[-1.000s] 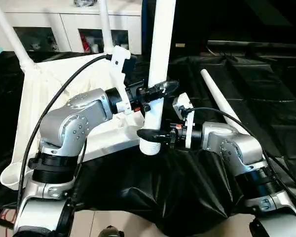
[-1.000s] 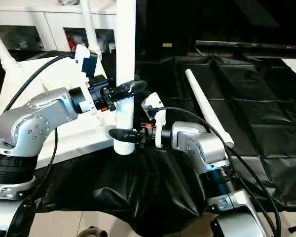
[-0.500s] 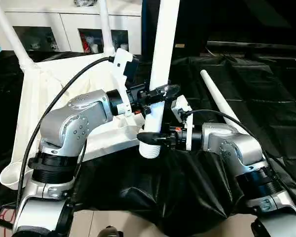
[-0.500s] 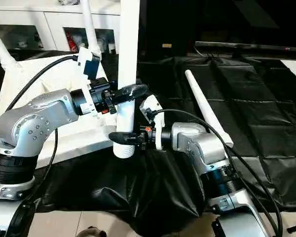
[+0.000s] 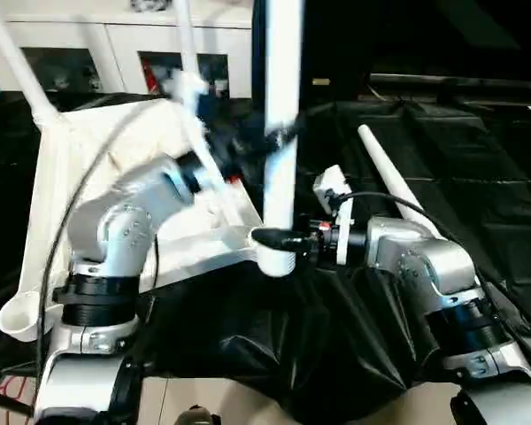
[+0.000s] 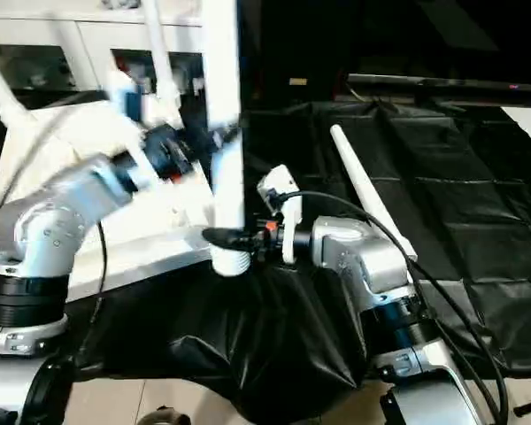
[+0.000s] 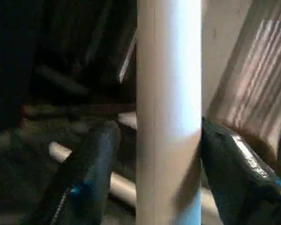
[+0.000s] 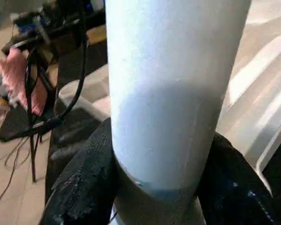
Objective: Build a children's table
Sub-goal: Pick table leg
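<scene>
The children's table lies upside down at the left: its white tabletop [image 5: 55,190] has two legs [image 5: 14,64] standing in its far corner sockets. A third white leg [image 5: 281,106] stands nearly upright over the tabletop's near right corner. My right gripper [image 5: 279,239] is shut on this leg near its lower end, with both black pads [image 8: 89,178] pressed against the tube. Higher up, my left gripper [image 5: 270,142] straddles the same leg [image 7: 168,93], open, with one finger [image 7: 91,159] clear of the tube. A fourth leg [image 5: 396,184] lies on the black cloth at the right.
A black cloth [image 5: 478,159] covers the work surface and hangs over its near edge. A white cabinet with glass doors [image 5: 115,49] stands behind the tabletop. The tabletop's near left corner socket [image 5: 18,317] juts toward me beside my left arm.
My left gripper has opened off the leg and moved up along it. The leg now stands straighter. My right gripper has closed on it near the bottom.
</scene>
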Robot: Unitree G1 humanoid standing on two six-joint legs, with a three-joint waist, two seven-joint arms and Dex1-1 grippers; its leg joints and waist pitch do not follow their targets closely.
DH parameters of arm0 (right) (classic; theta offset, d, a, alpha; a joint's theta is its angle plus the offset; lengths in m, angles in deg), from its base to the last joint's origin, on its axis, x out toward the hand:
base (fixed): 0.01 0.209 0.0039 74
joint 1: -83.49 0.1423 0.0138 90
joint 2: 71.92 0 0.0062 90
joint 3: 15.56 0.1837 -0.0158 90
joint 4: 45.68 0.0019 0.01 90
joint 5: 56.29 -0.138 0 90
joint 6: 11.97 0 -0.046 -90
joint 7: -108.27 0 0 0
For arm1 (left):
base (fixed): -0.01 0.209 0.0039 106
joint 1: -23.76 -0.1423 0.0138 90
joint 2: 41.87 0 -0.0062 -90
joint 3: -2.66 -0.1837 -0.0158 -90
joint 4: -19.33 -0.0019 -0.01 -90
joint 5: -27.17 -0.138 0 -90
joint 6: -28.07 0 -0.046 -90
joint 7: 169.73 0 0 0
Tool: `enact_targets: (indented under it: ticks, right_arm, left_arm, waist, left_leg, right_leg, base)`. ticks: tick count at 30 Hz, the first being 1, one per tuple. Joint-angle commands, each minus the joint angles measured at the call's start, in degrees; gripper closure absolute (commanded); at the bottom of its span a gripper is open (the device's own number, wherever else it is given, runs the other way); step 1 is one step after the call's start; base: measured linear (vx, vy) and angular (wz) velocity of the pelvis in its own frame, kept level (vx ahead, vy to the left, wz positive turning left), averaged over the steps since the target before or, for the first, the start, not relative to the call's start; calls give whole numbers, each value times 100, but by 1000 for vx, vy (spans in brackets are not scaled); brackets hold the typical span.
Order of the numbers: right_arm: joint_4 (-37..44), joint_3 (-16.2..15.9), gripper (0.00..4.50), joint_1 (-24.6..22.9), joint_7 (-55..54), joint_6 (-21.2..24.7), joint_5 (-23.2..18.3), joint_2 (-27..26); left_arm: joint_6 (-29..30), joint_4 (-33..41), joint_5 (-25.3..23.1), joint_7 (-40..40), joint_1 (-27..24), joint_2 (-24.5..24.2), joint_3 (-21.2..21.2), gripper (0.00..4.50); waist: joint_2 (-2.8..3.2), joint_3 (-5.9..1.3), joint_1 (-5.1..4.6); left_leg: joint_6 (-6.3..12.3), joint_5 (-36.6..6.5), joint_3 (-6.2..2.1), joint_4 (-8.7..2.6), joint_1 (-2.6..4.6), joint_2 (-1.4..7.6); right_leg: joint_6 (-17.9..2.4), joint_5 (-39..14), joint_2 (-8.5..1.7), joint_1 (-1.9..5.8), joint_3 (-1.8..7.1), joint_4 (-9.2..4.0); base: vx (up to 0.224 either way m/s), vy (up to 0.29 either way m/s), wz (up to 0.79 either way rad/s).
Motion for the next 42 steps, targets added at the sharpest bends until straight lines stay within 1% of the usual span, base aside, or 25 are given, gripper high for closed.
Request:
enact_targets:
  ticks: [1,4,7,8,9,10,11,12,13,14,15,16,17,18,19,20,22,23,25,27,34,36,38,41,42]
  right_arm:
    - [-18,252,259,72,-154,-153,-140,-92]
    - [-72,395,259,53,-406,-321,-103,-199]
    - [-191,537,259,45,-737,-547,16,-278]
    - [-263,601,259,57,-899,-624,75,-304]
    - [-413,681,259,76,-1202,-806,249,-321]
    - [-568,739,259,85,-1476,-1001,423,-317]
    - [-663,778,259,85,-1627,-1109,507,-310]
    - [-701,790,259,82,-1684,-1152,541,-303]
    - [-748,824,259,69,-1786,-1239,596,-300]
    - [-776,845,259,59,-1853,-1301,630,-303]
    - [-776,845,259,59,-1853,-1301,630,-303]
    - [-792,901,259,39,-2003,-1340,663,-315]
    - [-808,923,259,20,-2118,-1417,712,-316]
    - [-814,914,259,-2,-2209,-1504,780,-311]
    - [-861,862,259,-26,-2277,-1661,894,-317]
    - [-861,862,259,-26,-2277,-1661,894,-317]
    - [-899,805,259,-40,-2249,-1728,950,-335]
    - [-921,761,259,-49,-2209,-1778,994,-353]
    - [-924,750,259,-52,-2198,-1788,1004,-357]
    - [-898,701,259,-84,-2178,-1813,1028,-375]
    - [-947,670,259,-117,-2116,-1883,1058,-389]
    - [-966,667,259,-112,-2104,-1898,1061,-389]
    - [-987,664,259,-104,-2091,-1912,1069,-392]
    - [-1004,667,259,-91,-2050,-1914,1085,-387]
    - [-1020,664,259,-82,-2032,-1921,1097,-385]
  left_arm:
    - [-344,-137,139,198,170,171,278,159]
    - [-587,-510,168,448,355,279,673,159]
    - [-669,-909,31,604,455,107,789,159]
    - [-780,-989,-188,585,423,-19,662,159]
    - [-910,-1123,-618,457,327,-283,357,159]
    - [-983,-1199,-1067,231,179,-587,-49,159]
    - [-1058,-1203,-1354,15,52,-802,-359,159]
    - [-1091,-1194,-1465,-90,-7,-892,-492,159]
    - [-1142,-1154,-1604,-283,-124,-1022,-684,159]
    - [-1199,-1154,-1681,-406,-187,-1084,-784,159]
    - [-1199,-1154,-1681,-406,-187,-1084,-784,159]
    - [-1276,-1134,-1836,-640,-332,-1219,-1034,159]
    - [-1298,-1136,-1970,-818,-446,-1347,-1281,159]
    - [-1418,-1178,-2176,-1041,-567,-1502,-1591,159]
    - [-1548,-1379,-2517,-1292,-676,-1737,-2064,159]
    - [-1548,-1379,-2517,-1292,-676,-1737,-2064,159]
    - [-1557,-1615,-2712,-1425,-713,-1846,-2287,159]
    - [-1590,-1808,-2821,-1578,-740,-1873,-2326,177]
    - [-1620,-1859,-2853,-1610,-744,-1879,-2330,188]
    - [-1852,-2242,-3099,-1643,-725,-1974,-2411,206]
    - [-1878,-2461,-3034,-1977,-798,-2135,-2402,255]
    - [-1885,-2493,-3042,-2056,-815,-2128,-2355,275]
    - [-1970,-2580,-3087,-2111,-824,-2136,-2336,277]
    - [-2060,-2706,-3114,-2148,-805,-2155,-2339,316]
    - [-2123,-2786,-3146,-2165,-788,-2168,-2349,316]
  waist:
    - [-5,-469,11]
    - [-24,-468,15]
    - [-22,-467,3]
    - [-18,-470,3]
    - [89,-474,-4]
    - [71,-484,-20]
    - [67,-486,-26]
    - [80,-491,-22]
    - [127,-493,-22]
    - [116,-495,-34]
    - [124,-504,-13]
    - [121,-500,3]
    - [122,-495,-6]
    - [131,-482,-13]
    - [146,-468,-19]
    - [134,-466,-31]
    - [153,-455,-53]
    - [158,-455,-54]
    - [155,-462,-52]
    - [166,-458,-57]
    - [184,-462,-36]
    - [188,-458,-34]
    - [184,-456,-36]
    - [177,-458,-40]
    - [180,-459,-36]
  left_leg:
    - [37,-819,1,-342,80,75]
    - [27,-873,2,-343,86,65]
    - [0,-878,0,-348,94,51]
    - [-8,-878,-1,-347,99,52]
    - [-47,-881,-17,-354,112,63]
    - [-90,-892,-37,-369,118,64]
    - [-95,-874,-34,-368,117,62]
    - [-133,-845,-32,-368,120,66]
    - [-177,-828,-30,-367,124,74]
    - [-183,-823,-18,-361,119,71]
    - [-182,-820,-20,-359,134,77]
    - [-164,-844,-16,-365,127,76]
    - [-165,-871,-17,-372,118,76]
    - [-174,-966,-20,-381,117,72]
    - [-189,-1110,-26,-395,131,76]
    - [-190,-1176,-22,-396,135,72]
    - [-245,-1307,-14,-401,143,61]
    - [-251,-1332,-11,-397,145,56]
    - [-253,-1331,-16,-400,143,63]
    - [-239,-1355,-25,-403,138,62]
    - [-230,-1412,-26,-407,154,78]
    - [-235,-1432,-27,-410,154,78]
    - [-231,-1438,-29,-414,152,78]
    - [-225,-1434,-29,-412,148,76]
    - [-223,-1422,-29,-411,147,75]
  right_leg:
    - [-1046,-916,-369,339,230,-366]
    - [-1022,-983,-362,339,225,-383]
    - [-924,-1052,-354,327,223,-383]
    - [-915,-1071,-357,327,222,-388]
    - [-878,-1025,-348,294,218,-410]
    - [-826,-999,-338,293,211,-370]
    - [-801,-991,-341,299,213,-380]
    - [-819,-941,-357,303,222,-360]
    - [-889,-818,-360,302,222,-347]
    - [-935,-720,-350,308,225,-333]
    - [-983,-647,-355,299,225,-326]
    - [-1082,-488,-356,309,226,-309]
    - [-1105,-474,-353,315,226,-298]
    - [-1096,-565,-359,315,225,-311]
    - [-1046,-778,-367,297,228,-341]
    - [-1009,-868,-360,294,231,-354]
    - [-960,-1101,-364,295,245,-372]
    - [-962,-1160,-365,292,249,-386]
    - [-973,-1148,-371,299,248,-384]
    - [-1003,-1085,-359,296,244,-374]
    - [-1149,-922,-372,283,248,-349]
    - [-1147,-976,-376,284,249,-354]
    - [-1139,-1011,-376,285,248,-356]
    - [-1132,-1025,-380,289,250,-361]
    - [-1137,-1016,-381,288,250,-358]
  base:
    - [0,0,0]
    - [0,0,0]
    - [0,0,0]
    - [0,0,0]
    - [0,0,0]
    - [0,0,0]
    - [0,0,0]
    - [0,0,0]
    - [0,0,0]
    - [0,0,0]
    - [0,0,0]
    - [0,0,0]
    - [0,0,0]
    - [0,0,0]
    - [0,0,0]
    - [0,0,0]
    - [0,0,0]
    - [0,0,0]
    - [0,0,0]
    - [0,0,0]
    - [0,0,0]
    - [0,0,0]
    - [0,0,0]
    - [0,0,0]
    - [0,0,0]
